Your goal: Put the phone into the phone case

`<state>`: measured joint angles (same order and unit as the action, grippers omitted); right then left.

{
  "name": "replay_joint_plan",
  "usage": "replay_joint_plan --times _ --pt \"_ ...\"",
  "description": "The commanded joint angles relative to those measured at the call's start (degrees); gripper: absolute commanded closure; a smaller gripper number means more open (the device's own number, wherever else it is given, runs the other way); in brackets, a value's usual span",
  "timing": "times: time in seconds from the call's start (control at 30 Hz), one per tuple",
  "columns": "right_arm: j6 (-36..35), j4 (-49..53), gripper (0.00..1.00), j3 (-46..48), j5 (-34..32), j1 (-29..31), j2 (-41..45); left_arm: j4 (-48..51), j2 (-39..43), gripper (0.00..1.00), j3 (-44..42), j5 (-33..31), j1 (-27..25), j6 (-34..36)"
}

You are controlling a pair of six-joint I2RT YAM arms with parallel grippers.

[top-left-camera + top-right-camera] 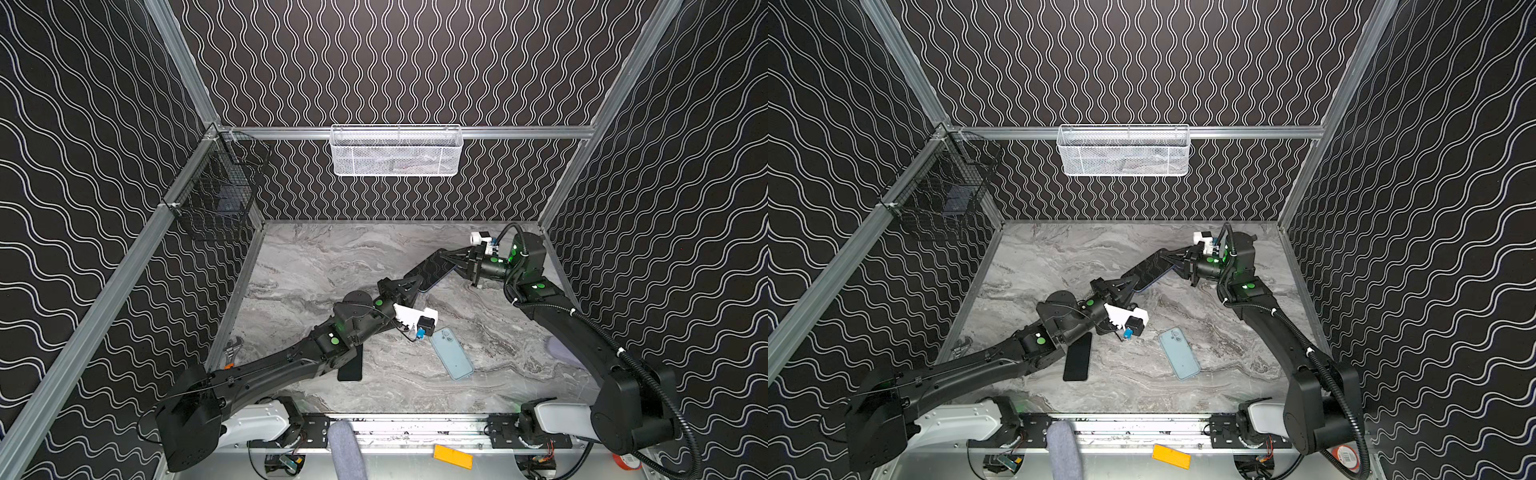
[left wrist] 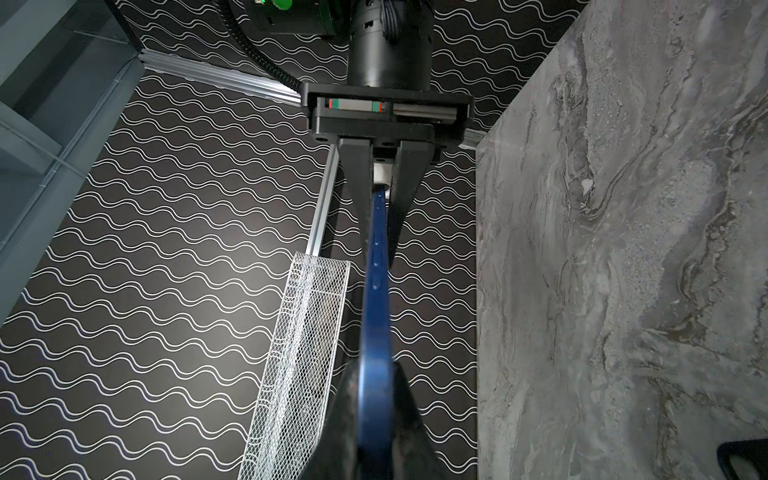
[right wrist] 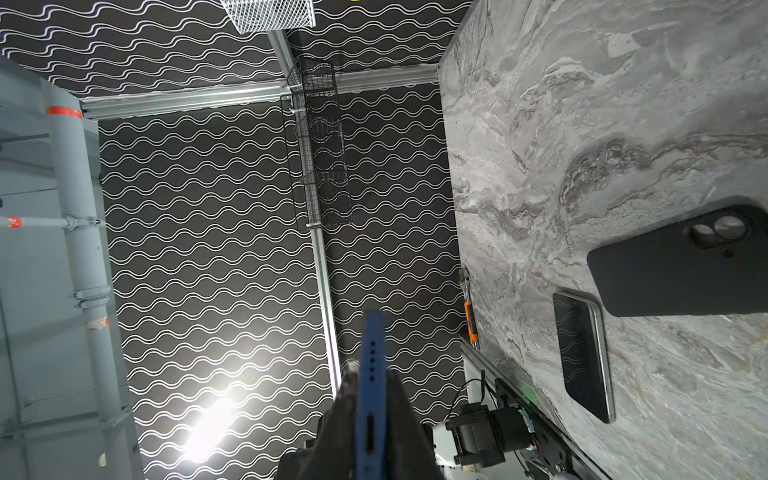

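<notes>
Two-handed hold. Clamps left hand (image 1: 418, 286) on 7 o'clock end of blue phone (image 1: 432, 269), right hand (image 1: 445, 255) on 1 o'clock end. Holds phone roughly flat, clear of surface (image 1: 316, 266), toward 1 o'clock. Shows black phone case (image 3: 665, 278) flat on surface, apart from phone.

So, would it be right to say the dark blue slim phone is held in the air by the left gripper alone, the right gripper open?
Not quite: the right gripper is shut on the dark blue slim phone too, at the end opposite the left gripper. The right wrist view shows its fingers pinching the phone.
</notes>
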<state>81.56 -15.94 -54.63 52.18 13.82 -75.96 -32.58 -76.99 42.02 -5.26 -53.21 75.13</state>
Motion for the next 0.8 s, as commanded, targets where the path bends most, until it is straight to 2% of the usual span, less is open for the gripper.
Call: replay_joint_plan --times 0.0,0.17,0.33,0.37,0.4,0.53,0.6,0.77 --pt "1.06 -3.94 0.91 0.39 1.16 0.09 0.12 -4.00 0.19 1.00 0.60 0.71 -0.05 -1.01" --pt "0.97 -3.77 1.00 0.74 0.80 0.08 0.12 -4.08 0.20 1.00 0.51 0.19 -0.05 -0.95" --pt "1.26 -4.30 1.00 0.58 0.64 0.13 0.16 -5.63 -0.88 1.00 0.94 -1.29 -0.07 -2.02" --pt "1.46 -4.72 1.00 0.49 0.60 0.14 0.11 -5.54 -1.08 0.95 1.12 -1.58 -0.04 -2.44" --pt "1.66 -5.06 1.00 0.41 0.70 0.15 0.12 -5.96 -1.11 0.76 1.22 -1.68 -0.03 -3.38" --pt "2.52 -6.21 1.00 -0.11 0.71 -0.02 0.04 -8.00 -0.81 0.43 0.89 -2.11 0.03 -6.34" --pt "3.68 -7.97 1.00 -0.17 0.65 -0.03 -0.06 -9.70 -0.55 0.35 0.44 -2.78 -0.01 -7.60" --pt "5.63 -10.90 1.00 -0.24 -0.52 -0.46 -0.08 -7.11 3.48 0.29 0.16 -5.11 -0.04 -13.77"
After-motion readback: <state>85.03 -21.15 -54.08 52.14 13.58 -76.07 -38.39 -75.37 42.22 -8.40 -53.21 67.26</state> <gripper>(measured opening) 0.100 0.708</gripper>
